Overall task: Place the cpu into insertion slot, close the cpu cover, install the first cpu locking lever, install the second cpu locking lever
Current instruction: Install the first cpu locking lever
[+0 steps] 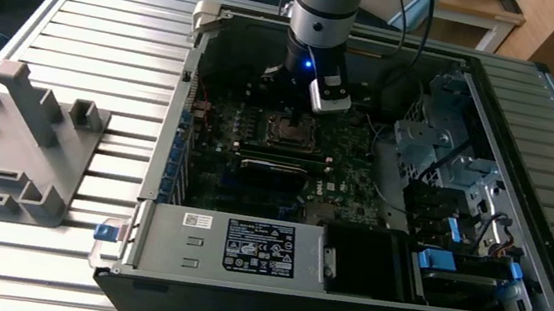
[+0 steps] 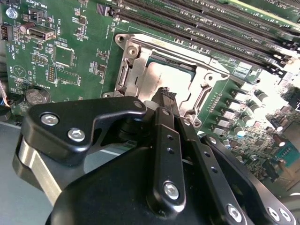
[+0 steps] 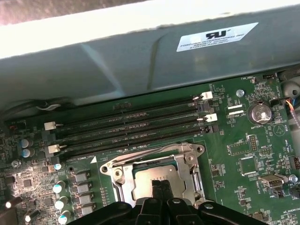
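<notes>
The cpu (image 2: 171, 75) (image 3: 143, 180), a dull silver square, lies flat in the insertion slot (image 1: 290, 131) on the green motherboard. The silvery cpu cover (image 2: 133, 58) (image 3: 187, 166) lies down around it, and the chip shows through its window. A thin metal lever rod (image 3: 140, 153) runs along the cover's edge beside the memory slots; I cannot tell whether it is latched. My gripper (image 1: 290, 114) (image 2: 166, 95) (image 3: 161, 186) hangs right over the chip's edge. Its black fingers are pressed together with nothing between them.
Long black memory slots (image 3: 131, 126) run beside the socket, with the grey case wall (image 3: 140, 61) behind them. The labelled silver power-supply box (image 1: 229, 244) fills the case's near end. A grey fixture (image 1: 12, 139) stands on the slatted table at the exterior view's left.
</notes>
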Action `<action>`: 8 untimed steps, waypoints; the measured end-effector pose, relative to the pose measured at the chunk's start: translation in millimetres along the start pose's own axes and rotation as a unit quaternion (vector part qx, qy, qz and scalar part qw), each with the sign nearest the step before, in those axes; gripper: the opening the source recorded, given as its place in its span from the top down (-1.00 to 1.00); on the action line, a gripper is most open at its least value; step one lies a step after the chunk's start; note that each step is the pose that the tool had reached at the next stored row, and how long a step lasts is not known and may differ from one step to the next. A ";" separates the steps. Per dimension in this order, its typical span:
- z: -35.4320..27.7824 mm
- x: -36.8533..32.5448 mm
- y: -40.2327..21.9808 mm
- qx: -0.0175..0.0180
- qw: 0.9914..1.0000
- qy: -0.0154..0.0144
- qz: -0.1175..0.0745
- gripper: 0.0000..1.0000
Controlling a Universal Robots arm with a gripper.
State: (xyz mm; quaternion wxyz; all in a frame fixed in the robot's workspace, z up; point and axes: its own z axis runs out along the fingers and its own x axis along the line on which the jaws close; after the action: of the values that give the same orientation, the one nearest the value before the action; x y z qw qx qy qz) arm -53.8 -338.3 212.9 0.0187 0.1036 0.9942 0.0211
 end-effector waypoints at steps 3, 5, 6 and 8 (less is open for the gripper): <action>-0.1 0.0 0.0 0.000 1.000 0.000 0.000 0.79; -0.1 0.0 0.0 0.000 1.000 0.000 0.000 0.79; 0.0 0.0 0.0 0.000 1.000 0.001 0.000 0.79; -0.1 0.1 -0.1 0.001 1.000 0.002 0.000 0.79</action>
State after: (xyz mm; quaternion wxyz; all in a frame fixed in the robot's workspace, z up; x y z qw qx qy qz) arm -53.8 -338.4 213.0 0.0162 0.1036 0.9943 0.0205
